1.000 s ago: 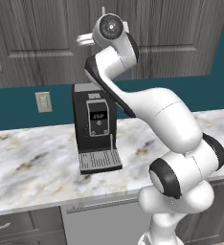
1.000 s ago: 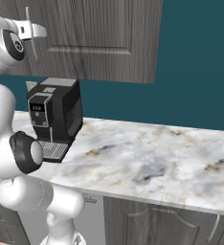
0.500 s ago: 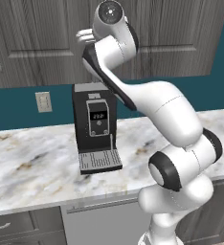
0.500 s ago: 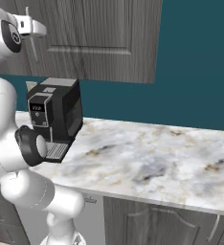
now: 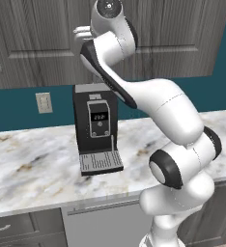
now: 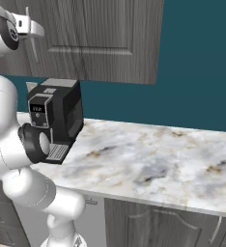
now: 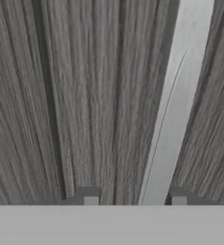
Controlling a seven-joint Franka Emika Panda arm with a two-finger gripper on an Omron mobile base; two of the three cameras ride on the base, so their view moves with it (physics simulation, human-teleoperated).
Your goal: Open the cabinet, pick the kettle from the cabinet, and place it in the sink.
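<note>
The cabinet (image 5: 37,43) is shut, its dark grey wood-grain doors (image 6: 105,38) closed above the counter. My gripper (image 7: 134,197) is open and pressed close to a door, high up by the cabinet (image 5: 79,33). In the hand view the long silver bar handle (image 7: 173,110) slants down between my two fingertips (image 7: 87,196), nearer the right one. From the right base view the gripper (image 6: 34,30) sits at the top of that handle (image 6: 33,50). The kettle is hidden behind the doors. The sink is out of view.
A boxy black coffee machine (image 5: 98,130) stands on the marble counter (image 6: 148,159) right under my raised arm, against the teal wall. A wall socket (image 5: 44,102) is to its left. Low grey drawers and doors (image 6: 148,222) run below the counter.
The arm has stretched a little higher and its upper joints have shifted up. The hand has stayed at the cabinet handle. The doors have not moved.
</note>
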